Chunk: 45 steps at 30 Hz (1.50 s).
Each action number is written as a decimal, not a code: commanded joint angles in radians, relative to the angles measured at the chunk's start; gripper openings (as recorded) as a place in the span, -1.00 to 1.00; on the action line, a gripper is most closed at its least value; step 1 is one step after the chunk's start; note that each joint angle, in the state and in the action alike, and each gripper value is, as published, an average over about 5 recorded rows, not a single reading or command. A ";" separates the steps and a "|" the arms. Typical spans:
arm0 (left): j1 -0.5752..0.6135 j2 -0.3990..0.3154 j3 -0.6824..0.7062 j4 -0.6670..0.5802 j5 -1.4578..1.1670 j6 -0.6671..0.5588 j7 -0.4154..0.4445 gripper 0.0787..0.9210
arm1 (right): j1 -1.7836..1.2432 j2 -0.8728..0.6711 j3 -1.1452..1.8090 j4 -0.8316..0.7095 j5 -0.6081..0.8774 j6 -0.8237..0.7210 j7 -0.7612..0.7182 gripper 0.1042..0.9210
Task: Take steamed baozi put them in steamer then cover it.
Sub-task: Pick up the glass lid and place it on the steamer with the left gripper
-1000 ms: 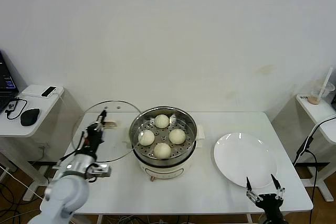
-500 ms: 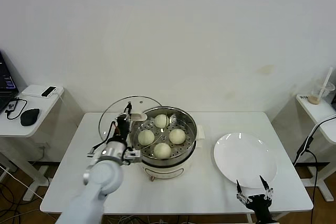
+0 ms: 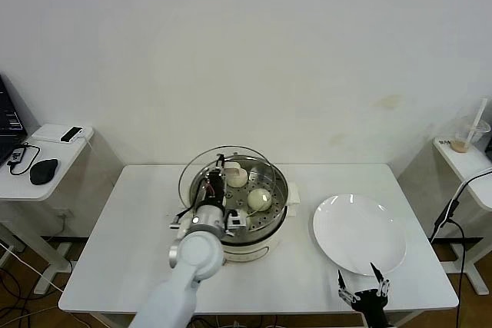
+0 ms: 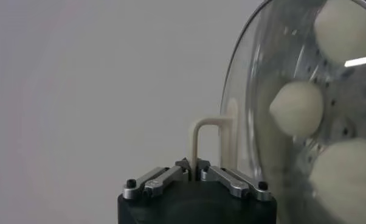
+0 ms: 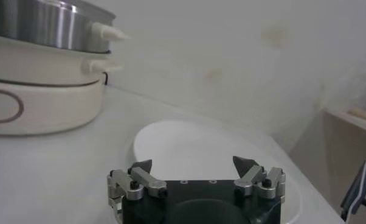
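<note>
The steamer (image 3: 274,174), a shiny steel pot on a cream base (image 3: 247,252), stands mid-table. Two steamed baozi (image 3: 237,177) (image 3: 259,199) show on its perforated tray; my left arm hides the others. My left gripper (image 3: 217,171) is shut on the cream handle (image 4: 198,141) of the round glass lid (image 3: 198,170), which hangs tilted over the pot's left side. In the left wrist view the gripper (image 4: 192,165) pinches the handle, and baozi (image 4: 296,108) show through the glass lid (image 4: 256,91). My right gripper (image 3: 364,294) is open and empty at the table's front edge, near the plate.
An empty white plate (image 3: 358,233) lies to the right of the steamer. The right wrist view shows the plate (image 5: 189,141) just past the open gripper (image 5: 193,164), and the steamer (image 5: 43,24) farther off. Side tables stand at both ends.
My left gripper has carried the glass lid to the right, from beside the steamer to over its left part. The right gripper has moved left and lower along the front edge, still open.
</note>
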 commanded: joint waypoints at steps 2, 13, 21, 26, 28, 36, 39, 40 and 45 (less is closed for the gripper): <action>-0.013 -0.106 0.049 0.041 0.106 0.015 0.033 -0.86 | -0.003 0.006 -0.014 -0.014 -0.024 0.003 0.000 0.76; 0.021 -0.104 0.036 0.043 0.142 0.003 0.030 -0.86 | -0.005 0.006 -0.020 -0.013 -0.029 0.004 -0.001 0.76; 0.040 -0.097 0.024 0.033 0.142 -0.002 0.030 -0.86 | -0.008 0.010 -0.027 -0.013 -0.034 0.005 -0.002 0.76; 0.039 -0.104 0.022 0.041 0.145 -0.006 0.028 -0.86 | -0.011 0.011 -0.031 -0.010 -0.036 0.007 -0.002 0.76; 0.039 -0.106 0.022 0.044 0.146 -0.007 0.028 -0.86 | -0.011 0.011 -0.031 -0.011 -0.036 0.007 -0.003 0.76; 0.040 -0.115 0.020 0.052 0.150 -0.018 0.017 -0.86 | -0.010 0.010 -0.034 -0.016 -0.037 0.007 -0.004 0.76; 0.044 -0.118 0.018 0.044 0.144 -0.023 0.009 -0.86 | -0.009 0.009 -0.034 -0.017 -0.038 0.006 -0.004 0.76; 0.046 -0.118 0.018 0.038 0.142 -0.023 0.008 -0.85 | -0.009 0.009 -0.034 -0.017 -0.038 0.006 -0.004 0.76; 0.063 -0.114 0.026 -0.010 0.134 -0.025 0.006 -0.60 | -0.009 0.011 -0.037 -0.016 -0.042 0.004 -0.004 0.76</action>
